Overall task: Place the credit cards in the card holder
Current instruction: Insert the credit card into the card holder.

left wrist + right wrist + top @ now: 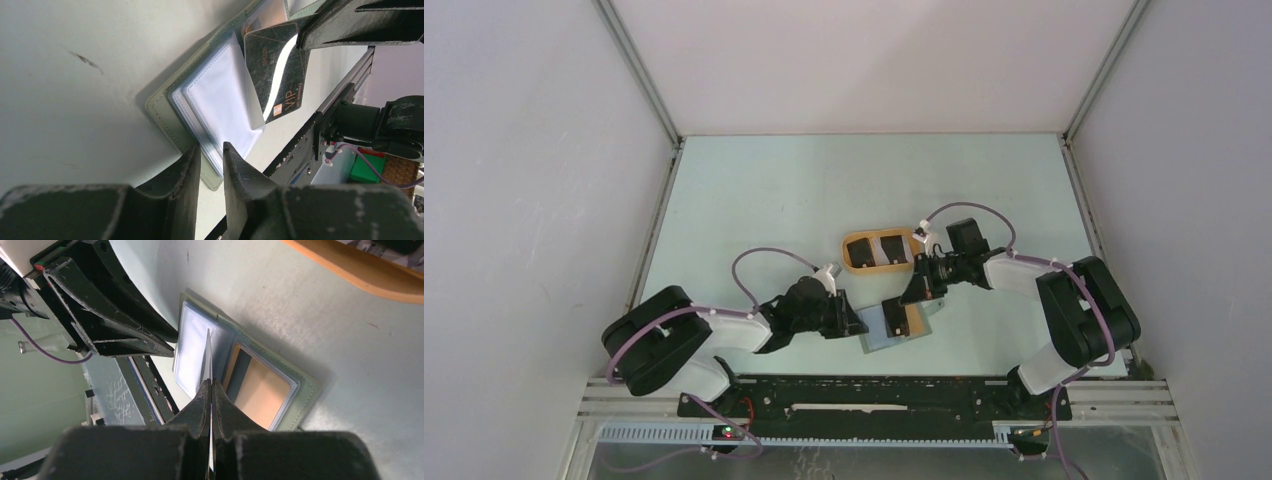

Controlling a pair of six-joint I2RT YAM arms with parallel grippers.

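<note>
The grey-green card holder (886,335) lies open near the table's front, clear sleeves up. A tan card with a dark stripe (262,390) sits in its right sleeve. My right gripper (211,385) is shut on a black card (277,75) and holds it on edge over the middle of the holder, its lower corner at a clear sleeve's mouth. My left gripper (212,147) is closed to a narrow gap on the holder's left edge (165,107), with sleeve edges between the fingers. Two more black cards (861,250) lie in the orange tray (879,268).
The orange oval tray sits just behind the holder and shows at the top right of the right wrist view (360,275). The black base rail (874,405) runs along the near table edge. White walls enclose the table on three sides.
</note>
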